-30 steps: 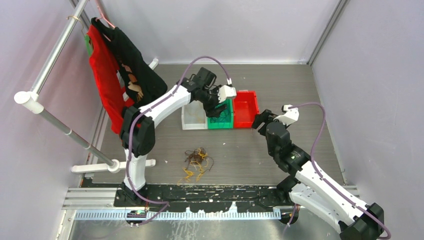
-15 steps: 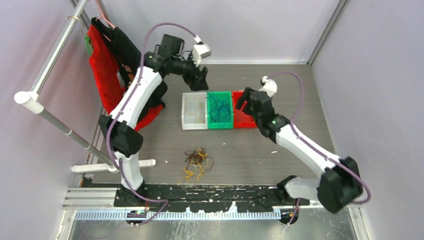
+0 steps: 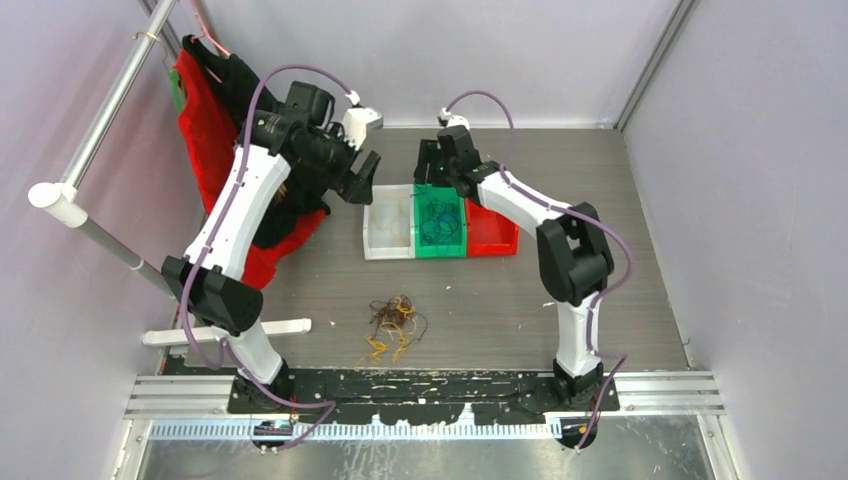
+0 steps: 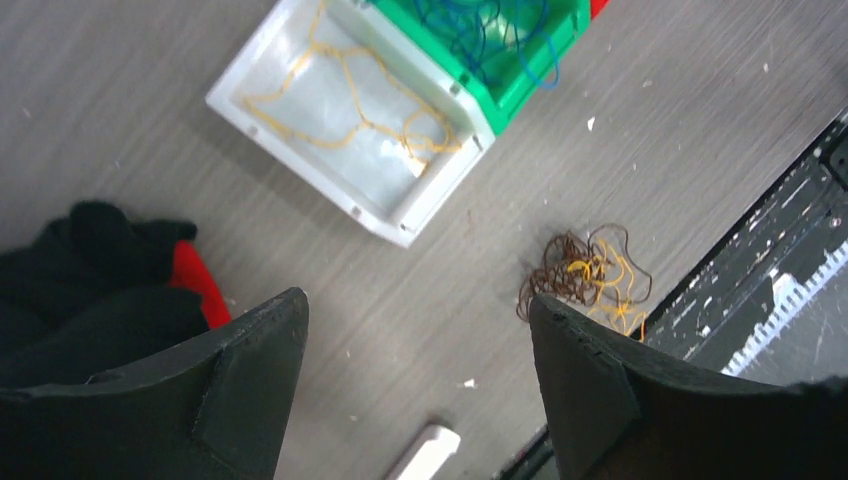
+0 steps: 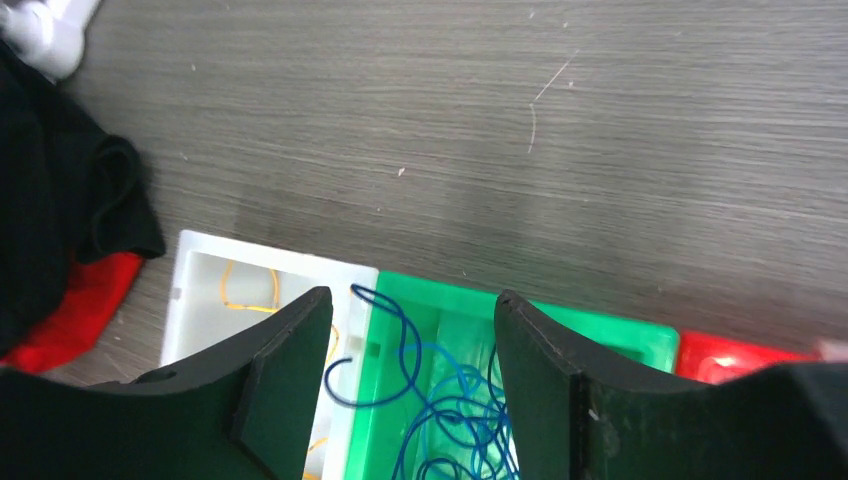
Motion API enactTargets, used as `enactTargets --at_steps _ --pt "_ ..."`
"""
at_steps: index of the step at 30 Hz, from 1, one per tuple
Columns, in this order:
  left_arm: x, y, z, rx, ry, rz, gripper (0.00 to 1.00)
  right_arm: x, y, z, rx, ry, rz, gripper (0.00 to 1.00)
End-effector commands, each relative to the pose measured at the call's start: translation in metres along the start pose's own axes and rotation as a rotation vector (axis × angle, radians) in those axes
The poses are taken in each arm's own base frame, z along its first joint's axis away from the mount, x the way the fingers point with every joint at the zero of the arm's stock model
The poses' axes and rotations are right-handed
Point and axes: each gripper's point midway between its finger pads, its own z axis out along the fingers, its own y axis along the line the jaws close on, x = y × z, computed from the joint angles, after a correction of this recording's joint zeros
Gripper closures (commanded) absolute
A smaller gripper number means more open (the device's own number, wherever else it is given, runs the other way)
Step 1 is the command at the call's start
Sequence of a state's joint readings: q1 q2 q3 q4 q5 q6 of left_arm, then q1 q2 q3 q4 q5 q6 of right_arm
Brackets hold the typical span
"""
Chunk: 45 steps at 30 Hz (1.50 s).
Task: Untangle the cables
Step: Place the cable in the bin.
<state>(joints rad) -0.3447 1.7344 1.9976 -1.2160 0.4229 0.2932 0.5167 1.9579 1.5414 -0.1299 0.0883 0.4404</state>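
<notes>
Worktop (image 3: 600,300). Left gripper (image 3: 362,180) left of green bin (image 3: 440,252), jaws wide, empty. Right gripper (image 3: 432,165) over the bin's far edge, jaws parted, empty. Cables (image 3: 395,322) well nearside of the bin. Risk: right jaws snag blue strands (image 5: 450,420) and drag them out.

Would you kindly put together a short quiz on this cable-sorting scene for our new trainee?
1. Fill in: the strand in the white bin is coloured ___.
2. The blue cables lie in: A the white bin, B the green bin, C neither bin.
3. True or false: the brown and yellow tangle lies inside the white bin.
Key: 1 yellow; 2 B; 3 false, it lies on the table, nearer the arm bases than the bins.
</notes>
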Motion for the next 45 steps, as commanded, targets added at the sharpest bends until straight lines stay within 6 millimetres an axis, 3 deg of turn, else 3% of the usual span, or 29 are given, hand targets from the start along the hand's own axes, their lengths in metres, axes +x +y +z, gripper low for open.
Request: enactTargets --at_steps 1,9,13,16,19,25,30,38,45 --pt "0.035 -0.007 -0.02 -0.026 0.121 -0.048 0.19 -0.009 0.024 0.005 -0.122 0.033 -0.124 0.36" --pt "0.043 -0.014 -0.03 -0.035 0.115 -0.054 0.2 -0.004 0.024 0.009 -0.139 0.048 -0.165 0.56" --pt "0.046 -0.014 -0.035 -0.055 0.103 -0.043 0.2 -0.002 0.024 0.007 -0.141 0.058 -0.163 0.8" --pt "0.049 -0.011 -0.038 -0.084 0.108 -0.038 0.12 -0.002 0.024 0.002 -0.142 0.061 -0.16 0.92" --pt "0.05 -0.008 -0.043 -0.114 0.102 -0.025 0.02 -0.004 0.021 -0.008 -0.129 0.053 -0.158 0.98" --pt "0.051 0.0 -0.049 -0.165 0.065 -0.004 0.01 -0.002 0.015 -0.037 -0.115 0.048 -0.153 0.99" --pt "0.049 0.0 -0.054 -0.186 0.027 0.01 0.01 0.019 -0.002 -0.046 -0.076 0.081 -0.159 0.99" --pt "0.052 0.003 -0.055 -0.207 0.035 0.008 0.01 0.054 -0.032 -0.021 0.049 0.163 -0.199 0.99" --pt "0.052 0.003 -0.059 -0.209 0.033 0.022 0.01 0.069 -0.029 -0.002 0.142 0.179 -0.337 0.99"
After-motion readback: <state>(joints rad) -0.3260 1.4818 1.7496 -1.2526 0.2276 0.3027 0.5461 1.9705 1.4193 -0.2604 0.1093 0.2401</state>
